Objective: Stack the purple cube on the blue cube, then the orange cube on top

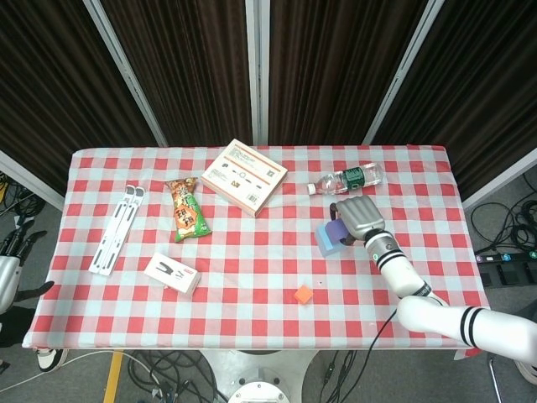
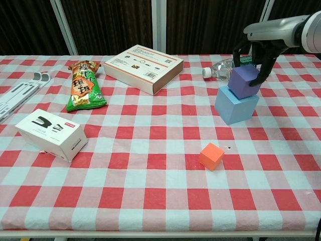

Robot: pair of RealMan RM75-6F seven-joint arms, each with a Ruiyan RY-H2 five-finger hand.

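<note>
White plastic at the far left edge of the head view is the left hand (image 1: pixel 10 252), hanging off the table beside the checked cloth (image 1: pixel 252 277) with dark fingers spread and nothing in them; the chest view does not show it. On the cloth, going rightward, lie a white folding stand (image 1: pixel 116 228), a white carton (image 2: pixel 51 133), a green snack bag (image 2: pixel 84 86) and a flat printed box (image 2: pixel 143 62). The orange cube (image 2: pixel 211 155) sits alone near the front edge, well apart from the other cubes. Behind it and to the right, the blue cube (image 2: pixel 236 105) stands on the cloth, just in front of a lying water bottle (image 1: pixel 346 180). The purple cube (image 2: pixel 244 81) is on the blue cube's top face, tilted. The right hand (image 2: pixel 252 52) comes down over it, and dark fingers (image 2: pixel 263 68) curl against its sides, gripping it from above.
</note>
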